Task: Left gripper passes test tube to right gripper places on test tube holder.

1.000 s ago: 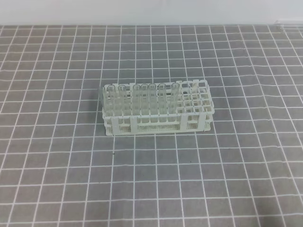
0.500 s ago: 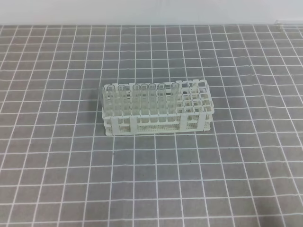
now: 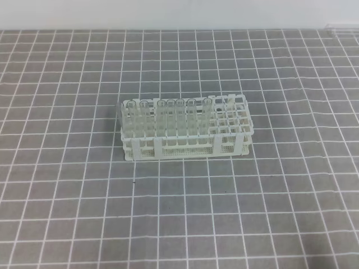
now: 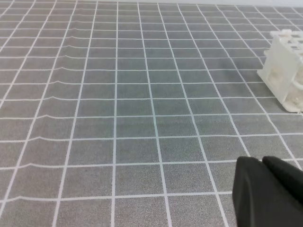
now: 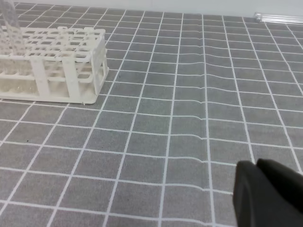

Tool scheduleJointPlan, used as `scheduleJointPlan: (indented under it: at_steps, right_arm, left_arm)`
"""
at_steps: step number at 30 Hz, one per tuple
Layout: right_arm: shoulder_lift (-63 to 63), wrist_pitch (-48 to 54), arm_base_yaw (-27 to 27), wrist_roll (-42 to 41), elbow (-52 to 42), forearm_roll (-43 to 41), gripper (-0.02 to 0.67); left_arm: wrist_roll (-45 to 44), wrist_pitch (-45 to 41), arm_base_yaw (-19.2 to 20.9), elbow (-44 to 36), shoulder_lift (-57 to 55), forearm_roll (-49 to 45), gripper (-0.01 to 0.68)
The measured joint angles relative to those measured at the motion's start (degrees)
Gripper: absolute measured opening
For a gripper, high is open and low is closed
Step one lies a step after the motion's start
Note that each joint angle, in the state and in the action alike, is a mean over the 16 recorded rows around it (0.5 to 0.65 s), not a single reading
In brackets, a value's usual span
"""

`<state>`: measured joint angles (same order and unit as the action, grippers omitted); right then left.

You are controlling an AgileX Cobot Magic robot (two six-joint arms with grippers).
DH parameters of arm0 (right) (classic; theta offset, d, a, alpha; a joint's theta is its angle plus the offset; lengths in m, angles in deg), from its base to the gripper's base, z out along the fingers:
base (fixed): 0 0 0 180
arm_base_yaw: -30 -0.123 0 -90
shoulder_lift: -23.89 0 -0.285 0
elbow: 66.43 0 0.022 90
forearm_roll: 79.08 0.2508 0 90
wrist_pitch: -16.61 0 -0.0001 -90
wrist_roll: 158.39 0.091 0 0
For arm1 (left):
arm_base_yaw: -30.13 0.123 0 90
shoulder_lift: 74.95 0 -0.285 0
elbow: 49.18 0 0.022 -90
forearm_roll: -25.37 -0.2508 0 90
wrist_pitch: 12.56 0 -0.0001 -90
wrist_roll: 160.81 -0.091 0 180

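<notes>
The white test tube holder [image 3: 147, 149] stands mid-table. Several clear test tubes [image 3: 168, 119] stand upright in its left and middle holes, all alike; its right holes are empty. Neither arm shows in the exterior high view. In the left wrist view my left gripper [image 4: 261, 163] is low over the mat, shut and empty, with the holder's end [image 4: 279, 75] ahead to its right. In the right wrist view my right gripper [image 5: 257, 164] is also shut and empty. There the holder [image 5: 97, 61] lies far ahead on the left, with one tube [image 5: 10, 21] at the frame edge.
A grey mat with a white grid [image 3: 179, 213] covers the table. A slim clear object [image 5: 279, 18] lies flat at the mat's far right edge, also seen as the clear object [image 3: 339, 26] in the exterior high view. A pale wall [image 3: 179, 14] borders the back.
</notes>
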<state>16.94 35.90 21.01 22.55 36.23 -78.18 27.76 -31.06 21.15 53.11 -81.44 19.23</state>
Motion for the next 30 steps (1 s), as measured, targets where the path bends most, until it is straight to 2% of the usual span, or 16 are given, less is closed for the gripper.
scheduleJointPlan:
  at_steps: [30]
  right_arm:
    - [-0.15, 0.00, 0.00, 0.00, 0.00, 0.00, -0.013]
  left_arm:
    - [0.06, -0.13, -0.01, 0.14, -0.54, -0.01, -0.002]
